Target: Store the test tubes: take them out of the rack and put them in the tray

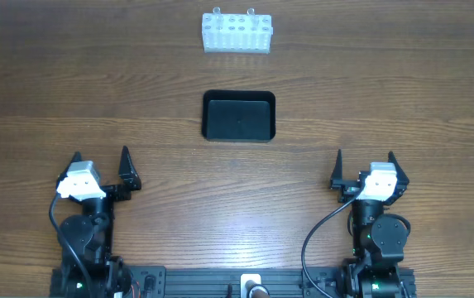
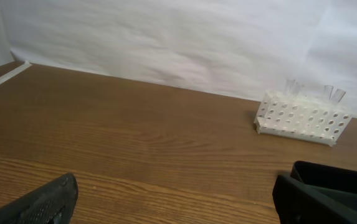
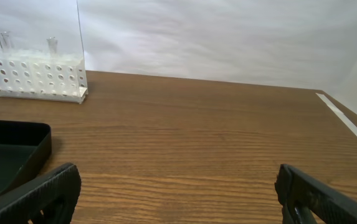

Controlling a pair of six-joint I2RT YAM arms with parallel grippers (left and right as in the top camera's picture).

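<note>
A white perforated rack stands at the far middle of the wooden table, with two clear test tubes rising from its back row. The rack and the tubes show far off in the left wrist view, and the rack again in the right wrist view. A black tray lies in front of the rack, with nothing in it. My left gripper rests open near the left front edge. My right gripper is open at the right front. Both are far from the rack.
Bare wooden tabletop lies all around the tray and rack. A white backdrop closes off the far side of the table. The tray's corner sits close beside my right gripper's line of view.
</note>
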